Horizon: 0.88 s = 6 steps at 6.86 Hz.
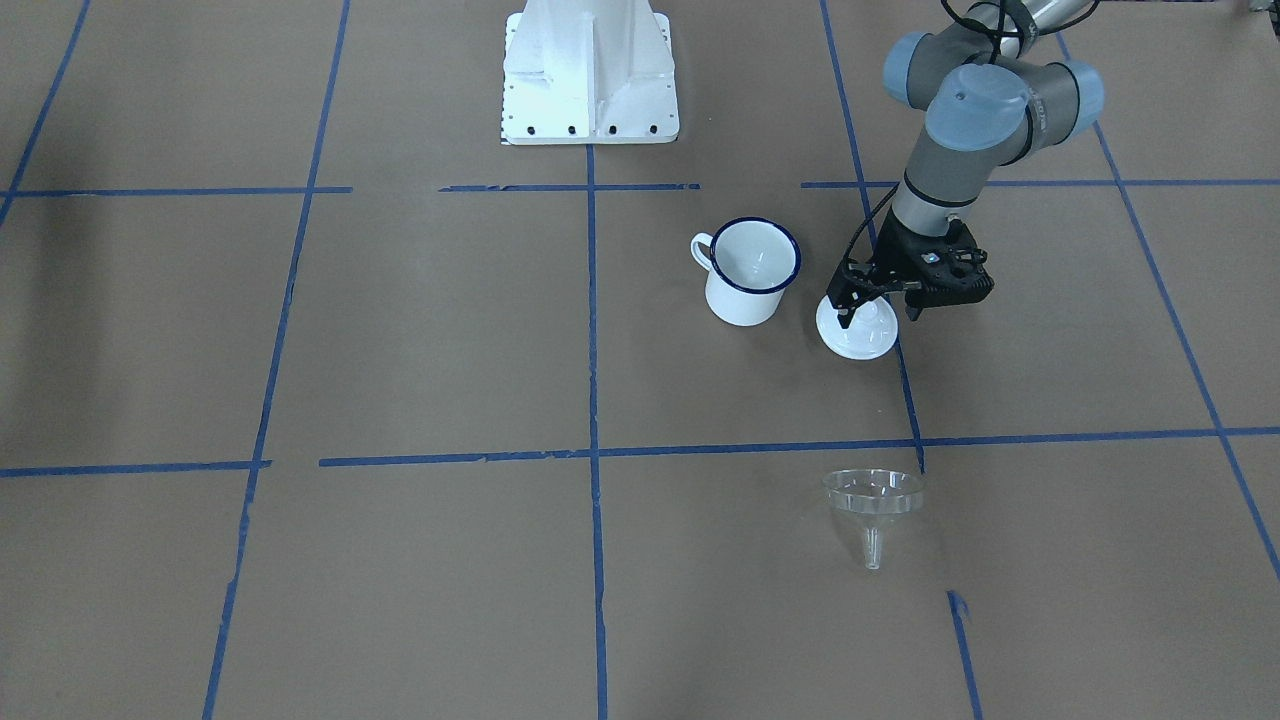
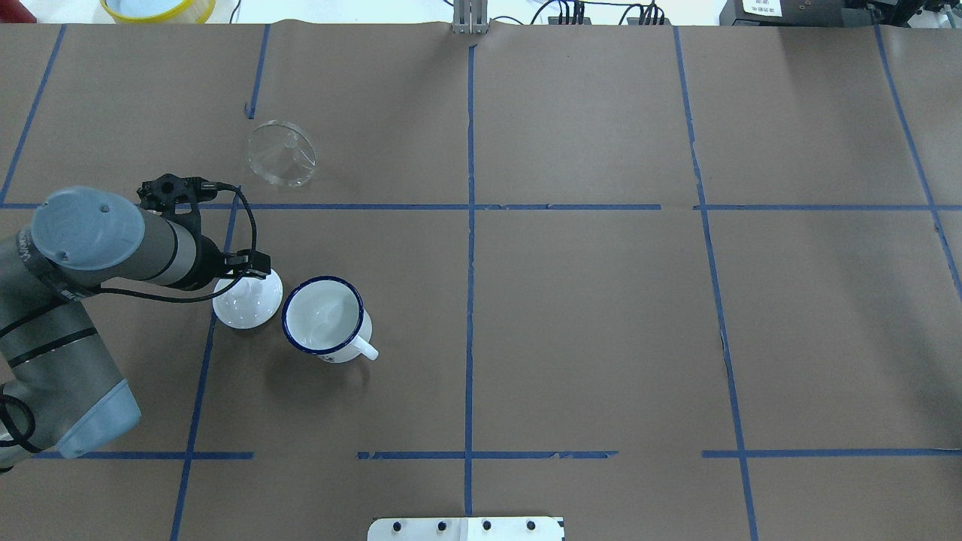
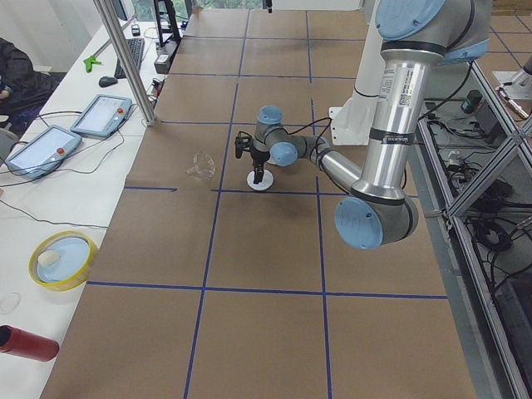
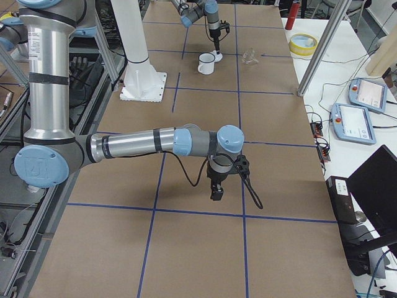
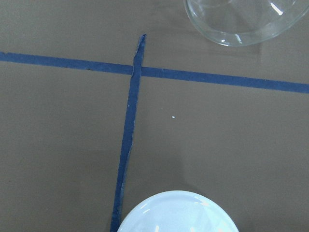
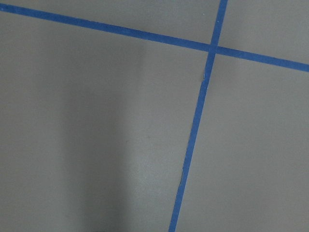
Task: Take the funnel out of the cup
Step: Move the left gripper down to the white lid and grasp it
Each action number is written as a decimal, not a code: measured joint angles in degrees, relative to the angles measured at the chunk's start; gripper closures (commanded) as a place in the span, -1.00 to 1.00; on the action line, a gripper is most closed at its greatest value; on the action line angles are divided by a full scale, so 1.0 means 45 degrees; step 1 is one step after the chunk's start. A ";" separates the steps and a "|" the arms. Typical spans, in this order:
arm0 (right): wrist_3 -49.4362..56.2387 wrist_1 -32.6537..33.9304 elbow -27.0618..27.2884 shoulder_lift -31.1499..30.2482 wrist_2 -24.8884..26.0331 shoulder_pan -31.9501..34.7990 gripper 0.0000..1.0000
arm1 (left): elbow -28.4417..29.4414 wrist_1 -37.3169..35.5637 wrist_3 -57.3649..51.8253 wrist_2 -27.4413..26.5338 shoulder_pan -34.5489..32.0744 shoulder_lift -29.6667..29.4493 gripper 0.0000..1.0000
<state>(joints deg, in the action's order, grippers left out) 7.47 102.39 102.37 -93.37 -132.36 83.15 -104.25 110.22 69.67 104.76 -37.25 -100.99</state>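
Note:
The clear funnel (image 1: 872,505) lies on its side on the brown table, well apart from the cup; it also shows as the funnel (image 2: 282,152) from overhead. The white cup (image 1: 750,270) with a blue rim stands upright and holds nothing, as the cup (image 2: 325,318) confirms. My left gripper (image 1: 878,308) hangs open just over a white domed lid (image 1: 857,335) beside the cup, its fingers on either side of the knob. In the left wrist view the funnel rim (image 5: 241,21) and the lid (image 5: 176,215) show. My right gripper (image 4: 217,189) shows only in the exterior right view, low over bare table; it is open.
The white robot base (image 1: 590,75) stands at the table's robot side. A yellow bowl (image 2: 158,7) and a red bottle (image 3: 25,342) sit beyond the table's far edge, with tablets (image 3: 101,113) on the side bench. Blue tape lines (image 1: 592,330) grid the table.

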 measured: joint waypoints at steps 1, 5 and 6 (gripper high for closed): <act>0.0000 0.0000 0.0003 -0.0005 0.0000 0.0000 -1.00 | -0.0003 0.0000 0.0004 0.0000 0.0080 0.0000 -0.62; 0.0000 0.0000 0.0004 -0.0005 0.0000 0.0000 -1.00 | -0.0034 -0.0036 0.0033 0.0360 0.0184 0.0003 0.23; 0.0000 0.0000 0.0003 -0.0006 0.0000 0.0000 -1.00 | -0.0035 -0.0038 0.0041 0.0457 0.0179 0.0012 0.48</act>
<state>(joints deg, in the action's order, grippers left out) 7.47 102.39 102.38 -93.40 -132.36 83.14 -104.41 110.05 69.85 106.82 -36.44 -100.93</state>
